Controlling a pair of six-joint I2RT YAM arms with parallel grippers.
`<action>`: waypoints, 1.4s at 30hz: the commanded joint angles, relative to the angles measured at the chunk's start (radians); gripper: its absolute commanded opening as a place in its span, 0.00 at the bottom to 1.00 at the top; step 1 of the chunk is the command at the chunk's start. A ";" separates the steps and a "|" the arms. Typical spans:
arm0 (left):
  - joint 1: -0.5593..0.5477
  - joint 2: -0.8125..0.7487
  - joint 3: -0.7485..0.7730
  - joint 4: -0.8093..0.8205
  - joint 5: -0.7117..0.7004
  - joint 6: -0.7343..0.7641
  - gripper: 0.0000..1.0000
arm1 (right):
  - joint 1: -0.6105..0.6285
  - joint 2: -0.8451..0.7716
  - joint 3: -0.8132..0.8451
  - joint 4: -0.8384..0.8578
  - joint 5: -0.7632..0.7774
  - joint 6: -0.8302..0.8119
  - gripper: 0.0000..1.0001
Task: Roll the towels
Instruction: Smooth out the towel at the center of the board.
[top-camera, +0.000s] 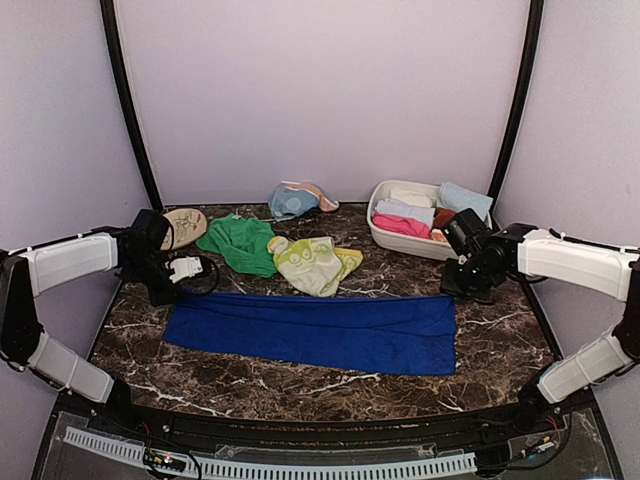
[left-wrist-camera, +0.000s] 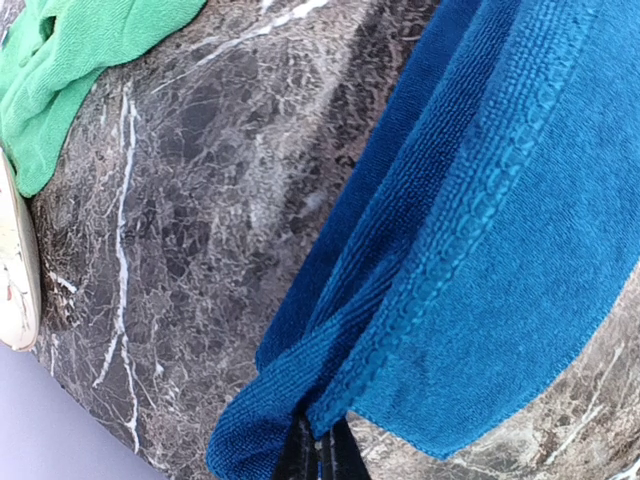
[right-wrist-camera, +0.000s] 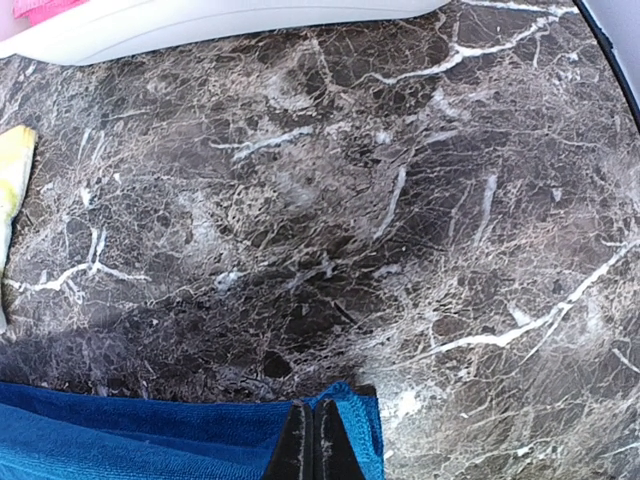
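A long royal blue towel (top-camera: 310, 333) lies flat across the middle of the marble table. My left gripper (top-camera: 165, 296) is at its far-left corner; in the left wrist view the gripper (left-wrist-camera: 320, 455) is shut on gathered folds of that towel (left-wrist-camera: 480, 240). My right gripper (top-camera: 463, 290) is at the far-right corner, and the right wrist view shows it (right-wrist-camera: 313, 445) shut on the towel's corner (right-wrist-camera: 355, 415). Behind lie a green towel (top-camera: 240, 243), a pale yellow-green patterned towel (top-camera: 315, 264) and a light blue towel (top-camera: 292, 200), all crumpled.
A white oval basin (top-camera: 385, 232) at the back right holds rolled towels, among them pink (top-camera: 400, 225) and white (top-camera: 408, 198). A tan round disc (top-camera: 185, 225) lies at the back left, beside the green towel. The basin's rim (right-wrist-camera: 200, 25) is just beyond my right gripper.
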 joint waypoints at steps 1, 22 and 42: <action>-0.002 0.020 0.035 0.035 -0.041 -0.028 0.00 | -0.016 0.002 0.054 -0.011 0.007 -0.029 0.00; -0.002 -0.014 -0.043 0.105 -0.028 0.027 0.00 | -0.032 -0.163 -0.151 0.020 -0.076 0.044 0.00; -0.003 -0.179 -0.276 0.043 0.008 0.062 0.03 | 0.133 -0.357 -0.394 -0.074 -0.095 0.259 0.00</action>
